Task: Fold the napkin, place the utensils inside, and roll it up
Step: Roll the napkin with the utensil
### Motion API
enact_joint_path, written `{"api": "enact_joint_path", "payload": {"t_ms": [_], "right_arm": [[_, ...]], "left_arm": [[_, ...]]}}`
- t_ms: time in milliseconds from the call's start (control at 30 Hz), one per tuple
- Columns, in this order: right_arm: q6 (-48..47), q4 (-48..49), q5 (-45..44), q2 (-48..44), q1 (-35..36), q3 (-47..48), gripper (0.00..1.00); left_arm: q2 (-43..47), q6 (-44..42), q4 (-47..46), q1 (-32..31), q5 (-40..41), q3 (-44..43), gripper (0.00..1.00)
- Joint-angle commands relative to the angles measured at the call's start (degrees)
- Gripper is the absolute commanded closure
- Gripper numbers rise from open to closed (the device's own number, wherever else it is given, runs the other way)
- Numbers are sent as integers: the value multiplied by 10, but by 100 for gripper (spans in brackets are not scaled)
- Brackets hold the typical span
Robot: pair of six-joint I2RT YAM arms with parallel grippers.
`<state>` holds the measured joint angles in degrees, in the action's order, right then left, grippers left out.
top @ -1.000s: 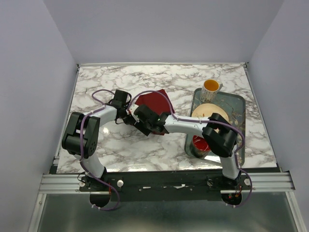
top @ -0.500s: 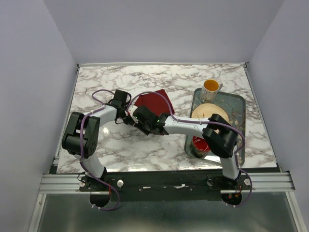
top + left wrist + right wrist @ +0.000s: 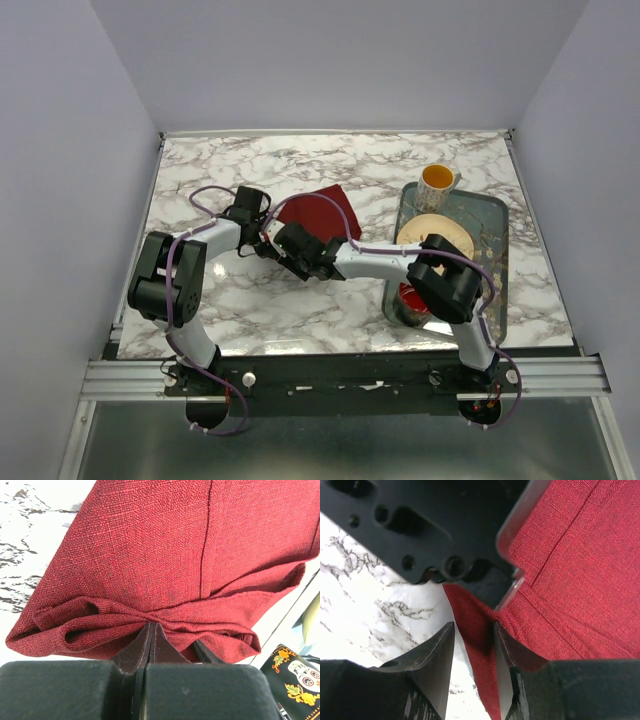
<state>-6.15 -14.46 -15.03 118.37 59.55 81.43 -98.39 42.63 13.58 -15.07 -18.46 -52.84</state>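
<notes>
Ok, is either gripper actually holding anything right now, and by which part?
The left gripper is shut on the napkin, pinching its bunched near edge. The right gripper straddles the napkin's edge, jaws apart, not clamped.

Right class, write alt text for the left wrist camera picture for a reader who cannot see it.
A dark red woven cloth napkin fills the view, its bunched near edge pinched between the left arm's shut black fingers. White marble tabletop shows at the left.
</notes>
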Motion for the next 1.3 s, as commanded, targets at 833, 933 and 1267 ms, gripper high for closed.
{"api": "enact_joint_path", "payload": {"t_ms": [833,933,1267], "right_arm": [[81,-4,94,24,-19,-35,99],[94,-1,147,14,-32,-38,99],[188,28,399,-5,-106,-49,99]], "left_arm": [[41,-38,83,41,4,-2,100],[79,-27,84,77,0,1,100],[187,-9,105,117,-9,12,77]]}}
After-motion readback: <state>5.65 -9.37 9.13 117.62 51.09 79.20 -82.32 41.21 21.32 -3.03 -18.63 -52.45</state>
